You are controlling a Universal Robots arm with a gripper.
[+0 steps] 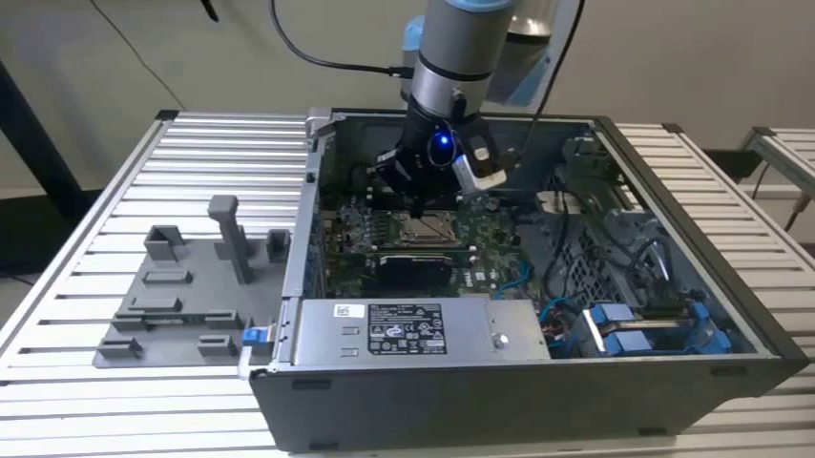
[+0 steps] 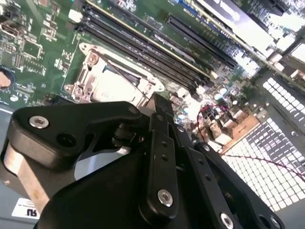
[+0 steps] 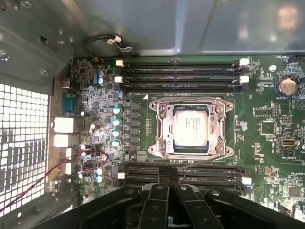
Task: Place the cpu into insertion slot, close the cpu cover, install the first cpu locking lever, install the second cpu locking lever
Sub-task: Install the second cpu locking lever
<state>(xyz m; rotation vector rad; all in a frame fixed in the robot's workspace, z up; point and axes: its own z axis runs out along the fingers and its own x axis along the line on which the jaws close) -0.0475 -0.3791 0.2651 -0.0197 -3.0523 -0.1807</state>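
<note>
The cpu lies flat in the insertion slot, its silver top facing up. The cpu cover is down around it, so the chip shows through the square window. My gripper hangs just above the socket, at the free end of the thin locking lever. Its fingers are shut together with nothing between them. In the second wrist view the gripper sits close to a corner of the cpu cover. In the exterior view the gripper stands right above the cpu inside the open computer case.
Black memory slots run along both sides of the socket. A labelled power supply fills the case's near edge. Cables and blue connectors lie at the exterior view's right. A grey fixture stands on the slatted table at the exterior view's left.
</note>
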